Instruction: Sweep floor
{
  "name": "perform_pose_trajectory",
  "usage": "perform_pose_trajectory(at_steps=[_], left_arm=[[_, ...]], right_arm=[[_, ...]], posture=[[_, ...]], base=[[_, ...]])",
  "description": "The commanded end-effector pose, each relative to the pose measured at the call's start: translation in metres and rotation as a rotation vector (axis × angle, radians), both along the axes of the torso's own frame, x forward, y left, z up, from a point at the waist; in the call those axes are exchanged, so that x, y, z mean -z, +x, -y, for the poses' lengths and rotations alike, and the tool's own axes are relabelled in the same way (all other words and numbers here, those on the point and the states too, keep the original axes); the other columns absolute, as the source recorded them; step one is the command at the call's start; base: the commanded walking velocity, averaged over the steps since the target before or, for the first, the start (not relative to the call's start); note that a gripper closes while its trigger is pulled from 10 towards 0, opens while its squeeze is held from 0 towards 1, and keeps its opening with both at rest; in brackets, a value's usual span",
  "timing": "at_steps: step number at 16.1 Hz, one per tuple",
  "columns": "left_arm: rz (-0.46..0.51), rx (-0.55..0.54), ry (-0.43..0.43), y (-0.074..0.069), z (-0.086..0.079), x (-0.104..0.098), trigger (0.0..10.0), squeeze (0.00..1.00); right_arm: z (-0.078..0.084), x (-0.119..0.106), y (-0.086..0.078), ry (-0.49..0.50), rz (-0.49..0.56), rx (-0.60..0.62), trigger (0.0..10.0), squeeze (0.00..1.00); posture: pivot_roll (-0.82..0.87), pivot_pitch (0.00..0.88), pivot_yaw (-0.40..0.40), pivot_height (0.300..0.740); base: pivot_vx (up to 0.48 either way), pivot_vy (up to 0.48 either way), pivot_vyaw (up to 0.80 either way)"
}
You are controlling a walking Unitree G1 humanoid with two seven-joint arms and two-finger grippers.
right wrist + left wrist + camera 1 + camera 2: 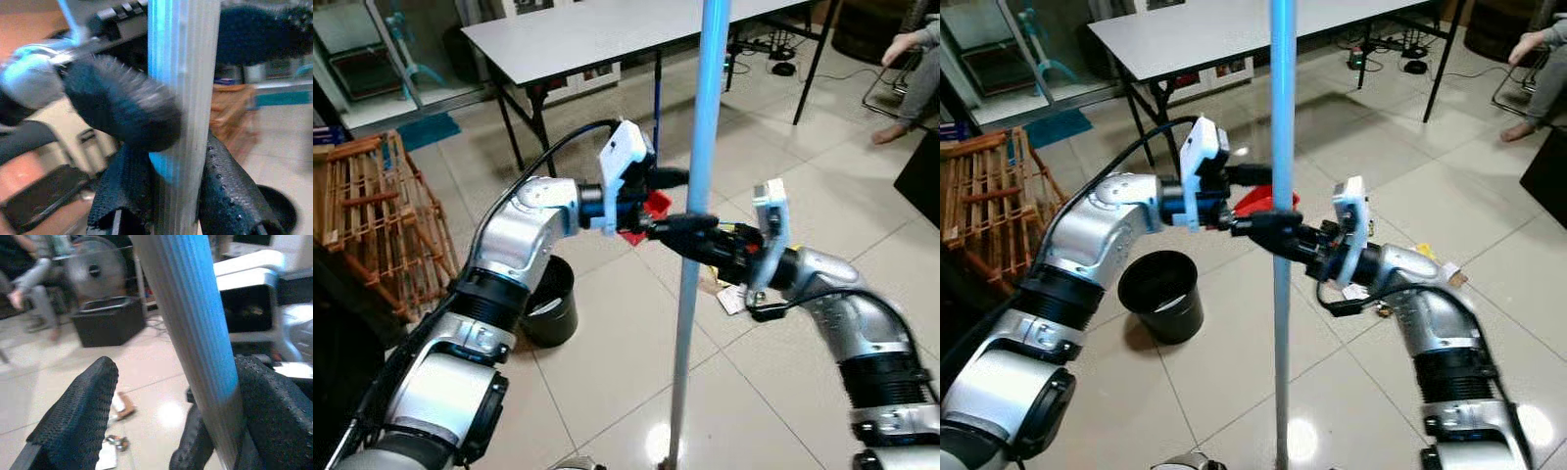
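Black bin (pixel 1161 292) on tile floor, left of pole. L gripper (pixel 668 188) just left of blue broom pole (pixel 697 225), fingers apart, pole touching one finger (pixel 274 416). Pole upright, center of scene. R gripper (pixel 1255 226) reaches in from right, clamped on pole just below L. No legible writing. Litter scraps (pixel 729 294) right of pole.

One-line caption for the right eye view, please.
Right gripper shut on upright blue ribbed broom pole, left gripper open beside it, above round black bin on tiled floor.
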State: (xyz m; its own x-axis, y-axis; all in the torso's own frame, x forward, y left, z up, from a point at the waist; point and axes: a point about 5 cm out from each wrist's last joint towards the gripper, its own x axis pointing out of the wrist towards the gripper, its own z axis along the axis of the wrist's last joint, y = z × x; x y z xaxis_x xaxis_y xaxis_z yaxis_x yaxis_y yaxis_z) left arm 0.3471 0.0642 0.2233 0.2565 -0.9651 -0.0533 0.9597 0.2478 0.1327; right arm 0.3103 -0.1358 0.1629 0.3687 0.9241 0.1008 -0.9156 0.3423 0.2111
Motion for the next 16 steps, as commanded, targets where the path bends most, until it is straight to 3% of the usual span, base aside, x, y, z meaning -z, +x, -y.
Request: perform_pose_trajectory(at_steps=[1, 3, 5, 8, 10, 12, 16], left_arm=[[0.015, -0.107, -0.006, 0.006, -0.011, 0.0, 10.0, 0.0], [0.021, -0.156, -0.031, 0.009, -0.015, -0.003, 10.0, 0.0], [0.017, -0.223, -0.049, 0.012, -0.018, -0.003, 10.0, 0.0], [0.013, -0.271, -0.056, 0.014, -0.018, -0.002, 10.0, 0.0], [0.025, -0.309, -0.052, 0.015, -0.018, -0.002, 10.0, 0.0], [0.031, -0.38, -0.039, 0.018, -0.017, 0.0, 10.0, 0.0], [0.035, -0.504, -0.094, 0.023, -0.017, -0.003, 10.0, 0.0]], right_arm=[[-0.011, -0.007, 0.006, -0.037, 0.094, 0.037, 10.0, 0.0], [-0.01, -0.006, 0.018, -0.081, 0.116, 0.194, 10.0, 0.0], [-0.004, 0.002, 0.032, -0.223, 0.157, 0.371, 10.0, 0.0], [0.003, 0.01, 0.044, -0.325, 0.209, 0.565, 10.0, 0.0], [0.01, 0.006, 0.052, -0.336, 0.227, 0.704, 10.0, 0.0], [0.009, 0.003, 0.056, -0.311, 0.249, 0.786, 10.0, 0.0], [0.007, 0.001, 0.062, -0.278, 0.245, 0.901, 10.0, 0.0]], posture=[[-0.07, 0.0, 0.109, 0.74], [-0.07, 0.0, 0.11, 0.74], [-0.07, 0.0, 0.11, 0.74], [-0.06, 0.0, 0.105, 0.74], [-0.06, 0.0, 0.106, 0.74], [-0.06, 0.0, 0.105, 0.74], [-0.06, 0.0, 0.104, 0.74]], base=[[0.0, 0.0, 0.0], [0.0, 0.0, 0.0], [0.0, 0.0, 0.0], [0.0, 0.0, 0.0], [0.0, 0.0, 0.0], [0.0, 0.0, 0.0], [0.0, 0.0, 0.0]])
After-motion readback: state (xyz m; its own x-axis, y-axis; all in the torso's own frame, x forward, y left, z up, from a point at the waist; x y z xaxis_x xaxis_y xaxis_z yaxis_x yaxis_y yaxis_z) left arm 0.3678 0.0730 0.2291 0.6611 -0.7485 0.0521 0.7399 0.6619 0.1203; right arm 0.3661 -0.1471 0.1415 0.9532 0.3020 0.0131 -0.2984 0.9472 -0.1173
